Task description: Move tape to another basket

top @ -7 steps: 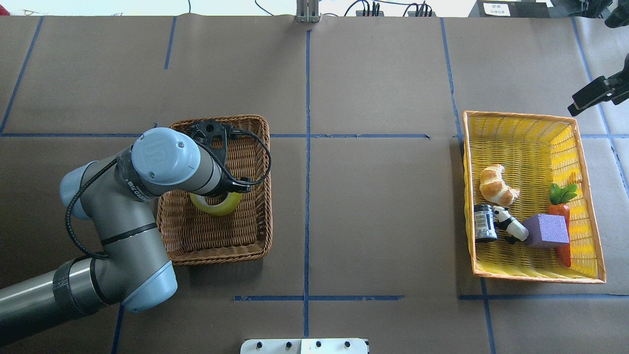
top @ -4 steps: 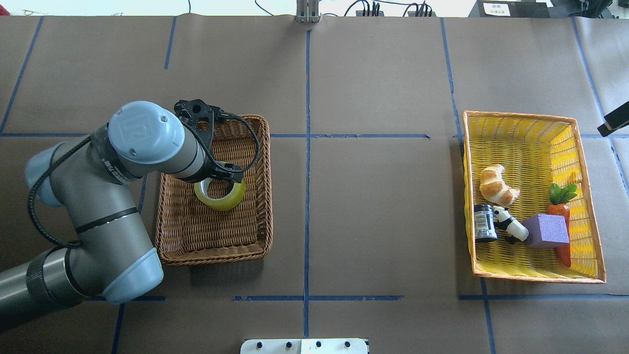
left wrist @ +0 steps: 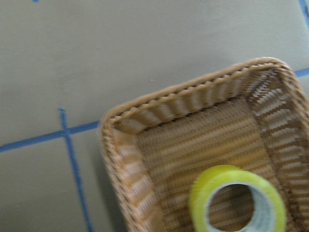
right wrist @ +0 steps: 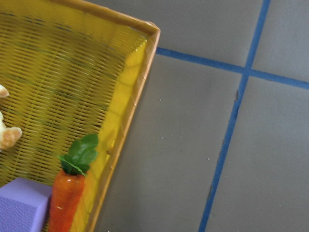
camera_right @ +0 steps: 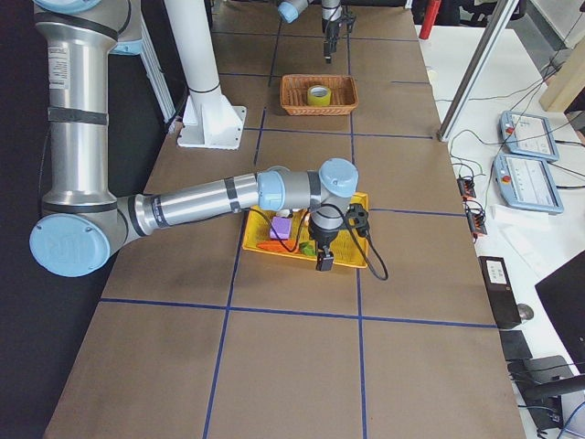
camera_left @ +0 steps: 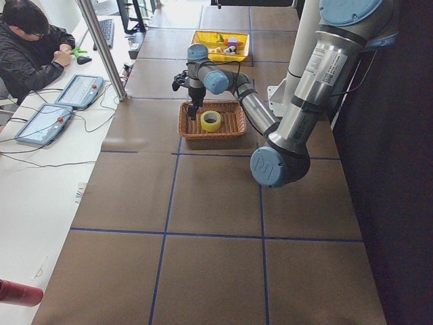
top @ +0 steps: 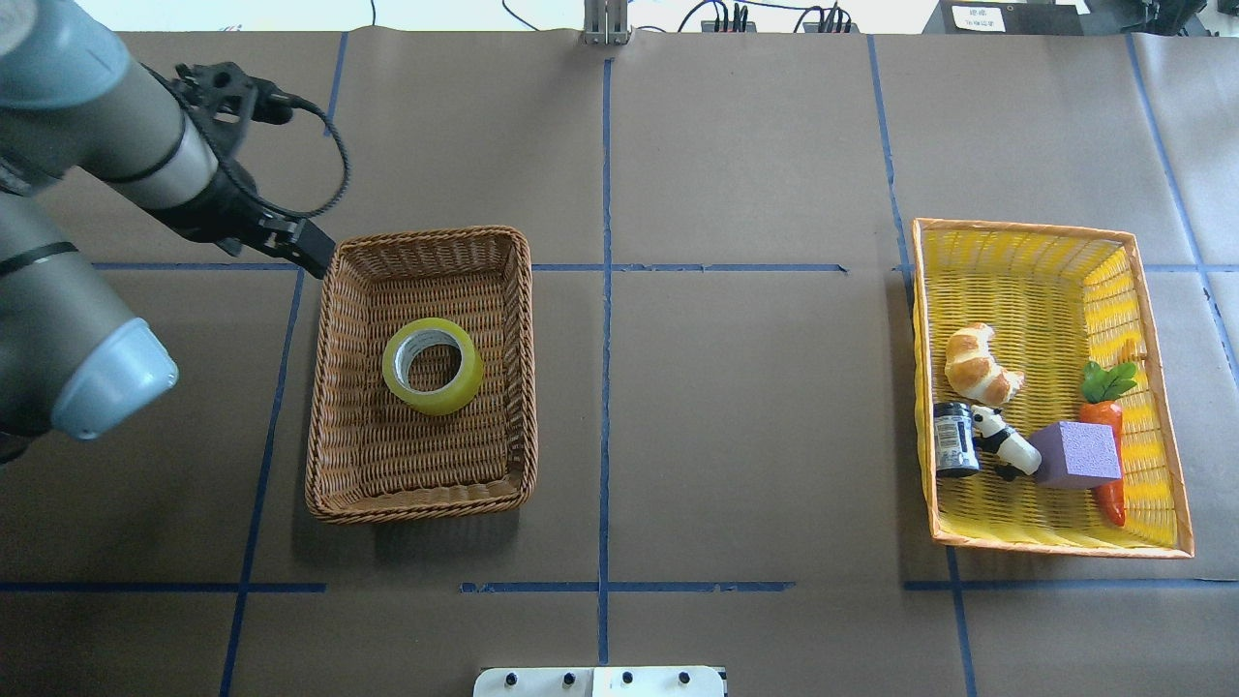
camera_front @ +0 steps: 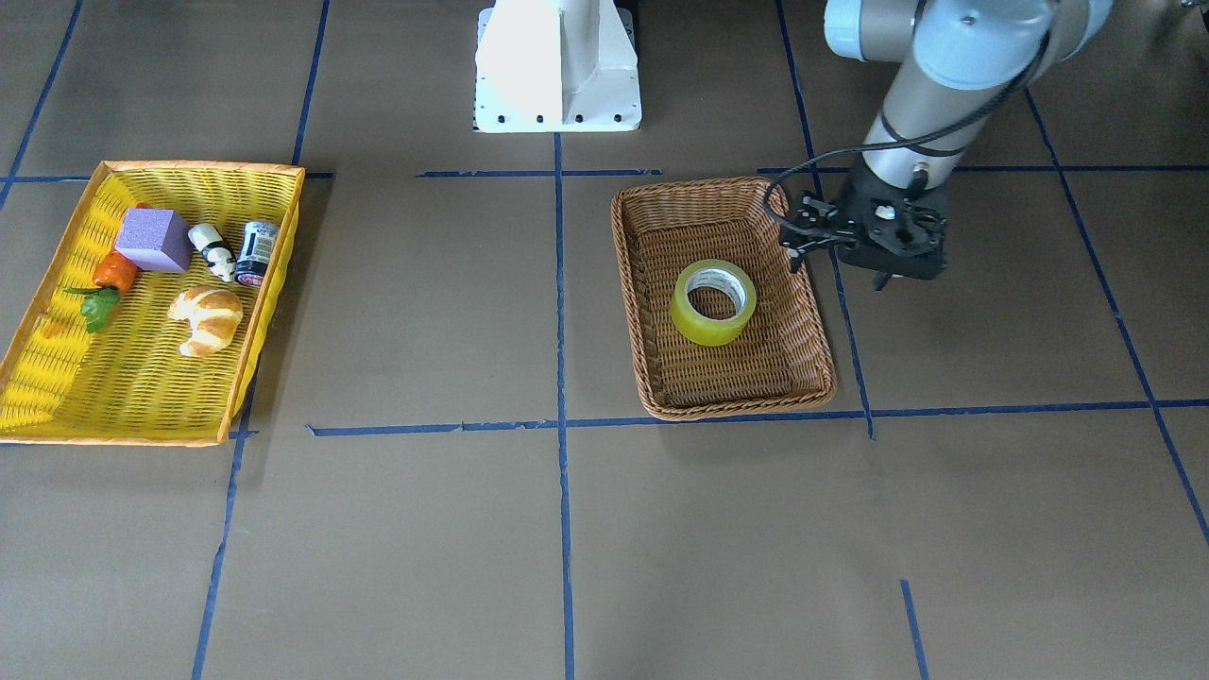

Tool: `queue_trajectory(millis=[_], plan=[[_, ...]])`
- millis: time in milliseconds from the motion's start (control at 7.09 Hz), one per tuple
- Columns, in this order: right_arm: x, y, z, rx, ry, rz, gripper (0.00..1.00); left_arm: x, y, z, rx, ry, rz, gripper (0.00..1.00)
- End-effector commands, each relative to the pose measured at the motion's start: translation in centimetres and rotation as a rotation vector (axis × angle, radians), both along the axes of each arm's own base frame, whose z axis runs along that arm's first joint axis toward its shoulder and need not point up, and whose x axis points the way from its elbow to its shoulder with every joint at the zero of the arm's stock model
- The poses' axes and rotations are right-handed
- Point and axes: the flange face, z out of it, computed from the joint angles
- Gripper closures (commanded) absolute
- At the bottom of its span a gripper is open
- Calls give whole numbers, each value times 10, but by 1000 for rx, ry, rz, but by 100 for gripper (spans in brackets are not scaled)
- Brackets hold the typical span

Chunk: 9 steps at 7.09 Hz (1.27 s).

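Tape (top: 433, 366): we find the yellow roll lying flat, hole upward, near the middle of the wicker basket (top: 423, 237), resting on its woven floor.
Left gripper (top: 308, 254): it hangs just outside the basket's far left corner, over the brown table paper (top: 736, 407), apart from the roll and holding nothing. Its fingers stand wide open.
Right gripper (camera_right: 324, 263): we see it only from the side camera, over the outer edge of the yellow tray (top: 1016, 230). We cannot tell its finger spread.
Tray contents: a croissant (top: 980, 364), can (top: 955, 439), panda figure (top: 1005, 443), purple block (top: 1074, 453) and carrot (top: 1103, 416), well apart from the wicker basket.
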Motion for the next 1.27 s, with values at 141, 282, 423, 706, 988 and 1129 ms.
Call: queue_trajectory(millis=[141, 282, 423, 706, 988, 1129], plan=[[68, 2, 23, 15, -51, 98, 0, -124, -12, 98, -21, 1, 56, 0], [68, 8, 33, -4, -53, 99, 0, -165, -7, 133, -41, -2, 50, 0], [68, 4, 36, -7, -50, 96, 0, -186, 3, 163, -68, -22, 44, 0], [67, 7, 69, 16, -47, 123, 0, -227, 19, 206, -49, -45, 72, 0], [63, 1, 64, -41, -48, 235, 0, -258, 19, 242, -65, -60, 70, 0], [45, -4, 61, -73, -48, 232, 0, -277, 19, 272, -78, -69, 78, 0]])
